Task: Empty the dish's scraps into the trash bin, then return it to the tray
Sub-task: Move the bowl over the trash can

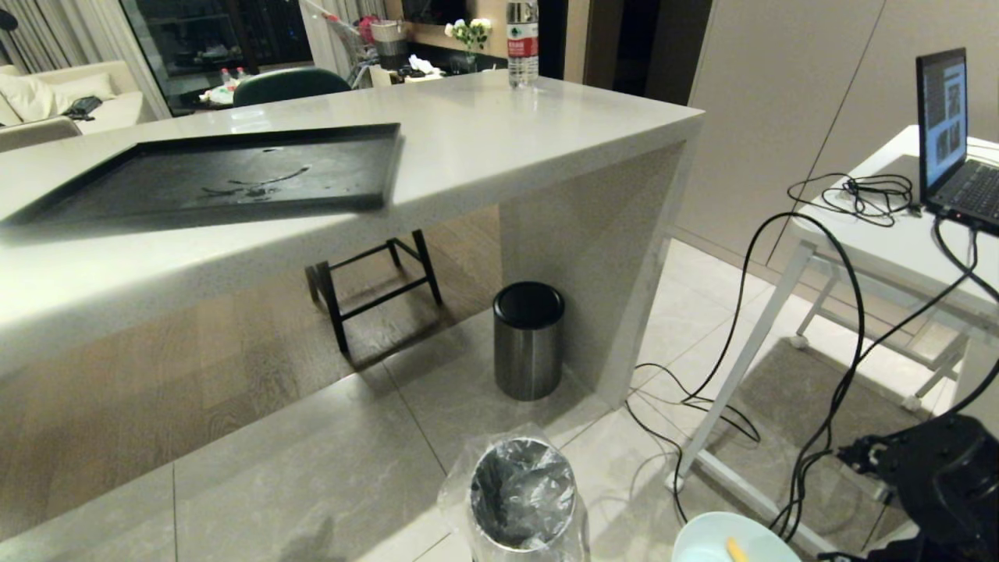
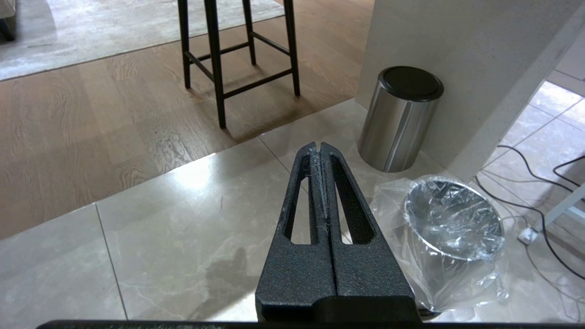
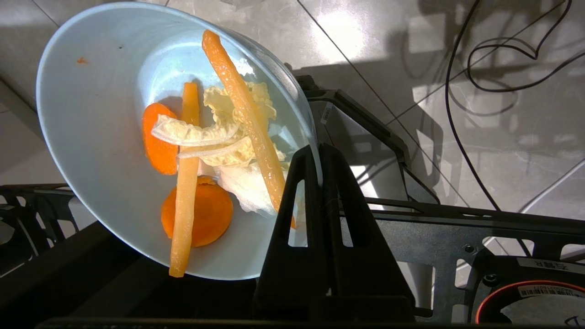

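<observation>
The pale blue dish (image 3: 100,137) hangs tilted over the floor, and my right gripper (image 3: 318,148) is shut on its rim. Inside it lie the scraps (image 3: 215,137): orange carrot slices, long pale strips and a yellowish leaf. In the head view only the dish's upper part (image 1: 710,538) shows at the bottom edge, just right of the bag-lined trash bin (image 1: 521,492), which stands on the floor tiles. The black tray (image 1: 226,176) sits bare on the counter at the upper left. My left gripper (image 2: 318,146) is shut on nothing, parked above the tiles beside the trash bin (image 2: 452,228).
A steel bin with a black lid (image 1: 528,339) stands against the counter's end wall (image 1: 593,250), beyond the lined bin. A black stool (image 1: 375,281) is under the counter. At the right, a white table with a laptop (image 1: 948,133) trails black cables (image 1: 780,351) across the floor.
</observation>
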Motion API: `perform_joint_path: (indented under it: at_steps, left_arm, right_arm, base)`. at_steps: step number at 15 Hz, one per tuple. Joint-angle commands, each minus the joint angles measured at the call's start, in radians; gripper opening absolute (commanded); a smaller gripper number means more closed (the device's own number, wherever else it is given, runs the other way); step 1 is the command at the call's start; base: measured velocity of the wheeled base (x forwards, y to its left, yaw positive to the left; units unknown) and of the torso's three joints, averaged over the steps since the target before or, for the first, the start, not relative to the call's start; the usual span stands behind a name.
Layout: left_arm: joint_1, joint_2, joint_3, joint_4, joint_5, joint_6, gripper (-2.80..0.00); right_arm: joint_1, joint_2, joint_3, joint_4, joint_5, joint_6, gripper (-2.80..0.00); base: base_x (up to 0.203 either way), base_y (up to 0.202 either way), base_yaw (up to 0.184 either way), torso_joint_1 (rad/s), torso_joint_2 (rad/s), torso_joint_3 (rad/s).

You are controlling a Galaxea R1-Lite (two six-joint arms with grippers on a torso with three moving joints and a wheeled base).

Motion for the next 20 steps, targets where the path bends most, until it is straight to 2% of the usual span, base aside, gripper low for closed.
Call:
perform_joint_path:
  at_steps: [1,20]
  left_arm:
    - [0.000,0.001,0.000,-0.001,0.001,-0.001,-2.80]
    - [0.000,0.001,0.000,-0.001,0.001,-0.001,-2.80]
  right_arm:
    - [0.001,0.000,-0.010,0.003,0.000,0.005,-2.80]
    - [0.002,-0.004,-0.019,0.003,0.002,0.002,-2.80]
  base:
    - [0.000,0.000,0.000,0.000,0.00,0.000]
    - [0.000,0.000,0.000,0.000,0.00,0.000]
